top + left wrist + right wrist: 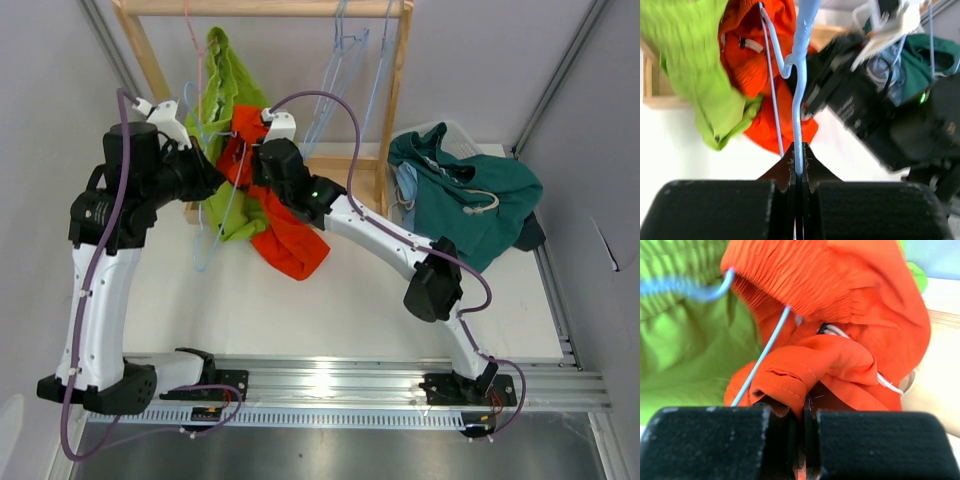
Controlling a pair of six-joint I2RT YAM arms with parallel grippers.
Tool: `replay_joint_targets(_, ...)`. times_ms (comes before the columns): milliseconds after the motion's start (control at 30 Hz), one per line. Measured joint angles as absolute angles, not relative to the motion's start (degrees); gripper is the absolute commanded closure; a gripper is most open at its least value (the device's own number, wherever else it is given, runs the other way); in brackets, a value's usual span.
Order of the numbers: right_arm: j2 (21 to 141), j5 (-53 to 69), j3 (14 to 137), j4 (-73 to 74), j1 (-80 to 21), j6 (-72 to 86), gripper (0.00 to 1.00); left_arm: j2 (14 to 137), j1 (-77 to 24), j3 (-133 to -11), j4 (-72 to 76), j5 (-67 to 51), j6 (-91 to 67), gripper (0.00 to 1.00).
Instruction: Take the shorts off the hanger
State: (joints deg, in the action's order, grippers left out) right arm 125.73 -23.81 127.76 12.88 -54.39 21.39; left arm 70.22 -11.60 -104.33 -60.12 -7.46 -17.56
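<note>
The orange-red shorts hang on a light blue wire hanger in front of the rack, next to the lime green shorts. My left gripper is shut on the hanger's wire. My right gripper is shut on a fold of the orange-red shorts, with the hanger wire running just left of it. In the top view the two grippers meet at the shorts, left and right. The teal green shorts lie over a basket at the right, with light blue and dark navy fabric showing beside them.
A wooden rack stands at the back with bare blue hangers and a pink one on its bar. The white basket sits at the back right. Grey walls close both sides.
</note>
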Motion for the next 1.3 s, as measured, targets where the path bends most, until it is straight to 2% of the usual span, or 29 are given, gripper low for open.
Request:
replay_joint_targets(200, 124.16, -26.89, 122.39, 12.23, -55.64, 21.30, 1.00, 65.36, -13.02, -102.54, -61.43, -7.86, -18.50, 1.00)
replay_joint_targets(367, 121.75, -29.28, 114.32, 12.21, -57.71, 21.19, 1.00, 63.55, -18.98, -103.26, -61.71, -7.22, -21.30, 1.00)
replay_joint_targets(500, 121.75, -29.76, 114.21, 13.56, -57.45, 21.41, 1.00, 61.23, -26.52, -96.25, -61.67, -2.28, -22.70, 1.00)
replay_joint_targets(667, 119.59, -32.18, 110.04, 14.61, -57.39, 22.02, 1.00, 61.23, -27.75, -95.74, -61.08, 4.64, -22.39, 1.00)
replay_joint_targets(800, 109.51, -36.10, 95.15, 12.80, -62.08, 23.77, 1.00, 66.92, -27.81, -106.17, -63.96, 10.07, -19.66, 1.00)
replay_joint_targets(1000, 91.44, -42.72, 74.35, 13.23, -75.94, 31.57, 1.00, 81.65, -27.64, -127.35, -61.87, 14.44, -14.44, 1.00)
replay_joint_targets(1167, 83.77, -47.72, 67.09, 17.91, -83.09, 38.17, 1.00, 93.80, -24.49, -138.37, -59.13, 12.73, -11.84, 1.00)
replay_joint_targets(1300, 79.75, -51.42, 64.31, 22.59, -86.78, 41.80, 1.00, 100.16, -20.36, -139.94, -55.64, 10.35, -10.72, 1.00)
